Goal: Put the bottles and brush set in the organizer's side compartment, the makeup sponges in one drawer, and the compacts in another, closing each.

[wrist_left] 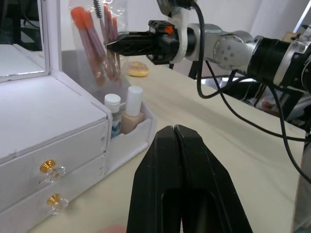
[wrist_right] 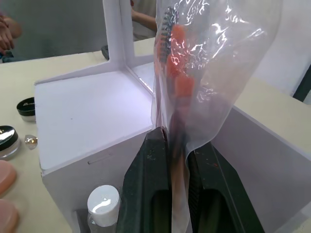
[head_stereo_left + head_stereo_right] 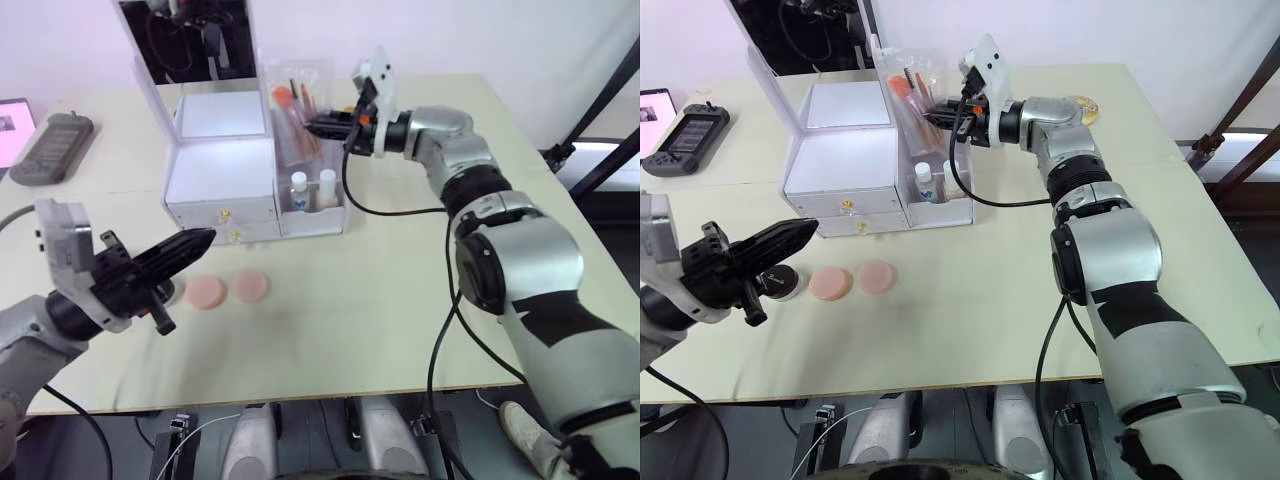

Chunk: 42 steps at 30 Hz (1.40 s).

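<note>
— Clear sleeve: how will the brush set (image 2: 187, 73) handle?
— Light, floppy, slick. Right gripper (image 2: 177, 145) pinches it about midway up, over the side compartment (image 3: 325, 205); left gripper (image 1: 176, 133), pressed together, holds nothing.

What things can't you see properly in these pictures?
- Inside the two drawers: both are shut, so their fronts hide what is in them.
- The bottoms of the two bottles: the wall of the side bin covers them.
- A black compact: in the right eye view the left gripper partly covers it.
- The game console: its screen is too small to read.
</note>
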Each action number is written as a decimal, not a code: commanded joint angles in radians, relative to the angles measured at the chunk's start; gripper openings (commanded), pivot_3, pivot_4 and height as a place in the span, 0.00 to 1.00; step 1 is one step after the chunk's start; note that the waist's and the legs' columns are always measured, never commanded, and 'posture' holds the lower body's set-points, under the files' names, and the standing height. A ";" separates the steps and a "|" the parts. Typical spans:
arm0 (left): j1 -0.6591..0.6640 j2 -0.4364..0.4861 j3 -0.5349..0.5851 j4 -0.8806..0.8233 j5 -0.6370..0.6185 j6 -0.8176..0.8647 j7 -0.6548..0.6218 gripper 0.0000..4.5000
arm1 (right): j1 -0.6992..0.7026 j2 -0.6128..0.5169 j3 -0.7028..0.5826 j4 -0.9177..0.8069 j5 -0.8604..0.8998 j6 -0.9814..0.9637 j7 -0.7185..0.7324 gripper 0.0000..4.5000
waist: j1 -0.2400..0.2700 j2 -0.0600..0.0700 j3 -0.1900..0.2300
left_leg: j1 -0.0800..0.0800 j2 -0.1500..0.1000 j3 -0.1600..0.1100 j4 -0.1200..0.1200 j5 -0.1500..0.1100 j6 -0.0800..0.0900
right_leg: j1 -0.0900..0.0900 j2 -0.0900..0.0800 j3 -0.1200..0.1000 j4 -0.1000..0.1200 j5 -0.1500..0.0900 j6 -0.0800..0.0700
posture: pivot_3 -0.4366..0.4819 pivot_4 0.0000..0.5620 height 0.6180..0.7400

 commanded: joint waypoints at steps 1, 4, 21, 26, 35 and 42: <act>-0.002 0.017 0.012 -0.013 0.010 -0.033 0.004 0.00 | -0.019 0.008 -0.021 -0.006 -0.035 -0.037 -0.032 0.00 | 0.000 0.000 0.000 | 0.000 0.000 0.000 0.000 0.000 0.000 | 0.000 0.000 0.000 0.000 0.000 0.000 | 0.48 0.27 1.00; 0.002 0.017 0.004 -0.018 0.012 -0.039 0.010 0.00 | 0.004 0.022 -0.006 0.003 -0.081 -0.059 -0.064 0.00 | 0.000 0.000 0.000 | 0.000 0.000 0.000 0.000 0.000 0.000 | 0.000 0.000 0.000 0.000 0.000 0.000 | 0.48 0.27 1.00; -0.006 0.037 -0.008 -0.016 0.009 -0.049 0.022 0.00 | 0.029 0.049 -0.041 0.012 -0.177 -0.127 -0.143 0.00 | -0.001 0.000 0.000 | 0.008 0.000 0.000 0.001 0.001 -0.001 | 0.002 0.002 0.004 0.009 0.000 -0.001 | 0.48 0.27 1.00; -0.015 0.036 -0.023 -0.013 0.015 -0.051 0.024 0.00 | -0.009 0.055 -0.043 0.012 -0.194 -0.151 -0.151 0.00 | -0.004 0.000 0.000 | 0.010 0.000 0.001 0.001 0.001 -0.001 | 0.002 0.004 0.008 0.009 0.000 -0.002 | 0.48 0.27 1.00; -0.033 0.037 -0.039 -0.010 0.024 -0.051 0.030 0.00 | 0.012 0.081 -0.024 0.020 -0.243 -0.158 -0.185 0.00 | -0.017 0.000 0.000 | 0.012 0.001 0.002 0.001 0.001 -0.001 | 0.004 0.005 0.010 0.010 0.001 -0.002 | 0.48 0.27 1.00; -0.032 0.044 -0.036 -0.018 0.015 -0.049 0.044 0.00 | 0.013 0.083 -0.044 0.022 -0.250 -0.145 -0.218 0.64 | -0.023 0.000 0.000 | 0.013 0.001 0.002 0.001 0.001 -0.001 | 0.004 0.005 0.010 0.010 0.001 -0.002 | 0.48 0.27 1.00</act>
